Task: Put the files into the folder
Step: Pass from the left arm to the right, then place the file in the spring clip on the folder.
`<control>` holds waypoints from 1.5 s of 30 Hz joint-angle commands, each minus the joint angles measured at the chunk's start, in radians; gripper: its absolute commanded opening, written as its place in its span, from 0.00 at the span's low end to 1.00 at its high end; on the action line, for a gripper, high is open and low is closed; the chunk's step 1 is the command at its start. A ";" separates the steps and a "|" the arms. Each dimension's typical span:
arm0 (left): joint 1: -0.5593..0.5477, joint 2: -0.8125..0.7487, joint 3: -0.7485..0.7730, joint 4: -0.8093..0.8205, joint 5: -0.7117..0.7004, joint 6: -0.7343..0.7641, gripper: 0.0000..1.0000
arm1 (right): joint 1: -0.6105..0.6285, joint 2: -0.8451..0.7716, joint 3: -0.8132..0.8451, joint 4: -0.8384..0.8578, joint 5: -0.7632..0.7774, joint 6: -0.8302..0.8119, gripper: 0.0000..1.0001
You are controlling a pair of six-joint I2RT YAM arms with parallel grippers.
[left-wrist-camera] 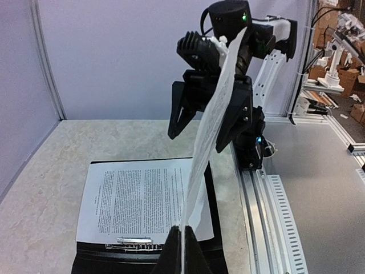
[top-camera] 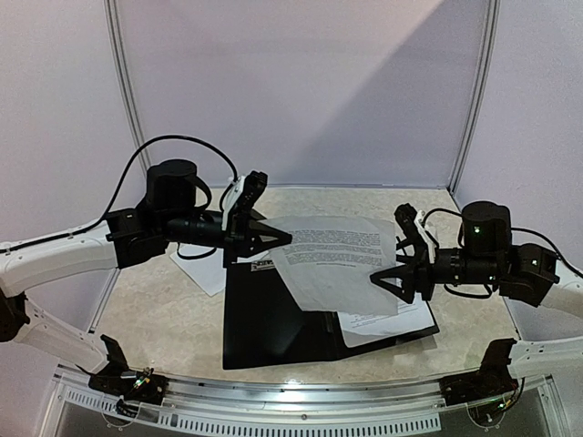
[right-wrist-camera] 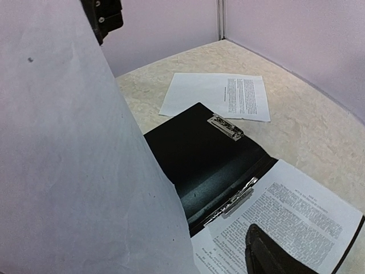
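Left gripper [top-camera: 286,239] pinched tight on left edge of held sheet [top-camera: 337,259]. Right gripper [top-camera: 375,276] at sheet's right end, fingers apart with paper running between them. Sheet in air over counter middle. Below it, folder [top-camera: 273,319] open flat toward near edge, clip [right-wrist-camera: 225,127] visible, filed sheets [top-camera: 387,319] on its right half. Loose sheet [right-wrist-camera: 217,94] flat near left edge.

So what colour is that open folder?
The folder is black, clearest in the right wrist view.

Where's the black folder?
Top view: the flat black open folder lies mid-table, under the white printed sheet stretched between the left gripper and right gripper.
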 commanded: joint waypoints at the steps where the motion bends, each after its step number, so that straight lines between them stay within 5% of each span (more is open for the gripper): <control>1: -0.018 0.001 0.023 -0.022 0.000 -0.027 0.00 | 0.004 0.003 -0.005 0.065 -0.016 0.001 0.63; 5: -0.017 0.025 0.041 -0.025 -0.011 -0.053 0.00 | 0.004 -0.021 -0.017 0.070 -0.038 0.018 0.15; 7: -0.017 0.048 0.059 -0.065 -0.015 -0.070 0.00 | 0.003 -0.040 -0.033 0.086 -0.055 0.034 0.00; 8: -0.017 0.064 0.069 -0.079 -0.017 -0.079 0.03 | 0.004 -0.046 -0.038 0.089 -0.057 0.044 0.00; 11: -0.016 0.109 0.108 -0.127 -0.096 -0.098 0.43 | 0.003 -0.045 -0.007 0.029 0.007 0.089 0.00; 15: -0.011 0.136 0.103 -0.148 -0.300 -0.105 0.60 | -0.065 0.074 0.266 -0.301 0.146 0.172 0.00; 21: 0.008 0.169 0.092 -0.175 -0.464 -0.109 0.64 | -0.309 0.270 0.555 -0.650 0.016 0.185 0.00; 27: 0.018 0.212 0.105 -0.224 -0.622 -0.128 0.64 | -0.486 0.389 0.537 -0.756 -0.115 0.206 0.00; 35: 0.031 0.227 0.099 -0.248 -0.803 -0.113 0.63 | -0.509 0.423 0.605 -0.777 -0.274 0.268 0.00; 45: 0.063 0.248 0.116 -0.262 -0.761 -0.148 0.63 | -0.509 0.508 0.474 -0.825 -0.251 0.240 0.00</control>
